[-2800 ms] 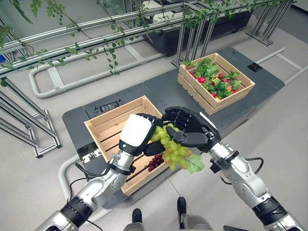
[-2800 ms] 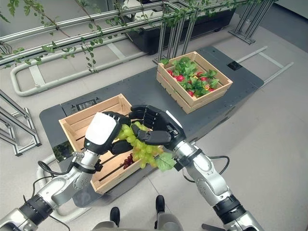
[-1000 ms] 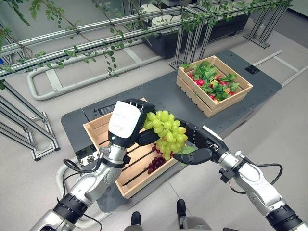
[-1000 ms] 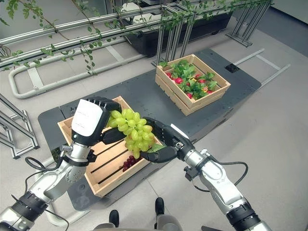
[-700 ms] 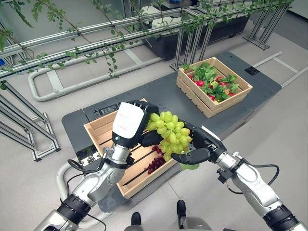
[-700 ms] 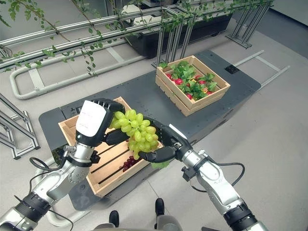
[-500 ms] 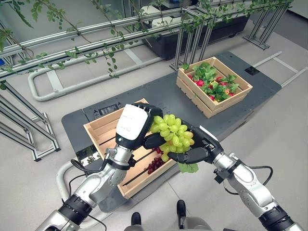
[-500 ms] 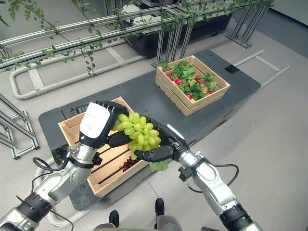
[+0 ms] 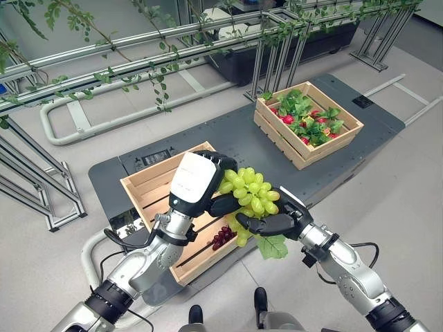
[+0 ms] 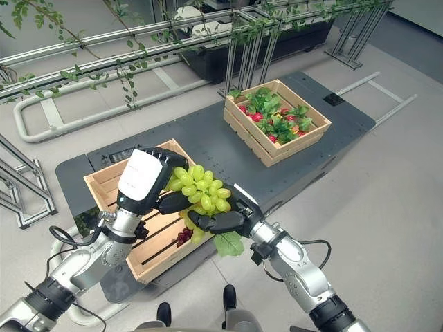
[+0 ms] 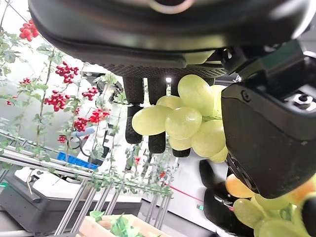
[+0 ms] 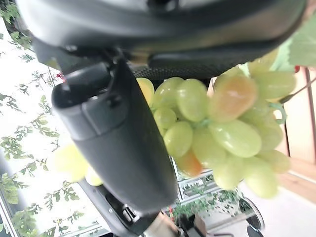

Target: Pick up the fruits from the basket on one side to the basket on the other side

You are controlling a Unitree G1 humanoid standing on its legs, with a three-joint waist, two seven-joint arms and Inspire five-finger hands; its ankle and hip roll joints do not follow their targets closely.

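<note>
A bunch of green grapes hangs in the air over the front right corner of the near wooden crate. My left hand, its back white-covered, is curled on the bunch from the left; its fingers reach past the grapes. From the right and below, my right hand wraps its fingers under the bunch, with its thumb beside the grapes. A green leaf dangles below. Dark purple grapes lie in the near crate.
A second wooden crate stands at the far right of the dark platform, filled with green leaves and red fruits. Metal rails with vines cross behind. Grey floor lies in front of and right of the platform.
My right hand has moved lower and spread its fingers wider under the grape bunch. The left hand and the bunch have risen slightly.
</note>
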